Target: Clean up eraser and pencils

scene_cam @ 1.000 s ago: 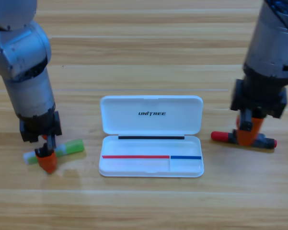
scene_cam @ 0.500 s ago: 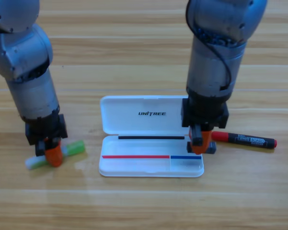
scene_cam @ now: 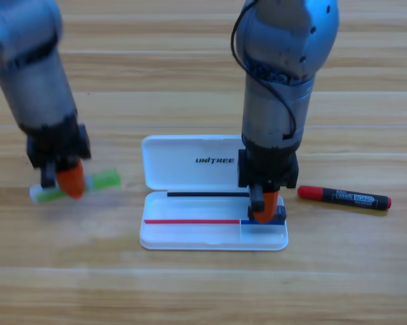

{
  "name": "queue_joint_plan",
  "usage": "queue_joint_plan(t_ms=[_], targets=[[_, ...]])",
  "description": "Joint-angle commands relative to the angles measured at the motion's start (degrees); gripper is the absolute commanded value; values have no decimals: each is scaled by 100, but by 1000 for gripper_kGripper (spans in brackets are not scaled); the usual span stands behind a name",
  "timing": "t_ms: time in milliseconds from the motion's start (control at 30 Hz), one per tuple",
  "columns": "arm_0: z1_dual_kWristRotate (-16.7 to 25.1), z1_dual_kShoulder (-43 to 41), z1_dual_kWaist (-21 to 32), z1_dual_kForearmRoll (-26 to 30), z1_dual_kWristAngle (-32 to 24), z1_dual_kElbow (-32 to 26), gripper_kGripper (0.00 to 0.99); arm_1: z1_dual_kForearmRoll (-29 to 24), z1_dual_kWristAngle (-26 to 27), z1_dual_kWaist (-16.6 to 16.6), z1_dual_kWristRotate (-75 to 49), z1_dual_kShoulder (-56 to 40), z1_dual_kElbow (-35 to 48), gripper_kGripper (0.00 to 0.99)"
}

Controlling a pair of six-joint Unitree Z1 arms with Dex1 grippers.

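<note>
One fixed high view looks down on the wooden table (scene_cam: 203,291) — arms enter from the top.

Bright, even light falls from overhead on the wooden surface (scene_cam: 189,284), leaving a soft sheen toward 6 o'clock and only faint, short shadows. The left arm (scene_cam: 34,74) at 10 o'clock is smeared by motion blur; the white case (scene_cam: 213,162) shows crisp.

left end effector (scene_cam: 69,181) pointing down at left, right end effector (scene_cam: 264,206) lowered near centre, arm upright
</note>
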Motion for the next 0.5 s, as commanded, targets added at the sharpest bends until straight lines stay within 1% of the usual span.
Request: queue_joint_plan(t_ms=[33,100,167,433,467,500], targets=[[68,-612,72,914,22,-871,0,-114,-29,152,-64,421,-2,0],[68,-691,63,1169,4,-1126,0,-132,-46,152,-64,439,-2,0],[94,-726,28,1274,13,-1231,0,-132,-46,152,-64,448,-2,0],[59,-682,-341,1283,48,-1179,0,-193,-125,134,-64,439,-2,0],[51,-673,-359,1283,57,-1179,0,-202,-152,125,-64,439,-2,15],[51,-673,-377,1283,57,-1179,0,-211,-178,125,-64,448,-2,176]])
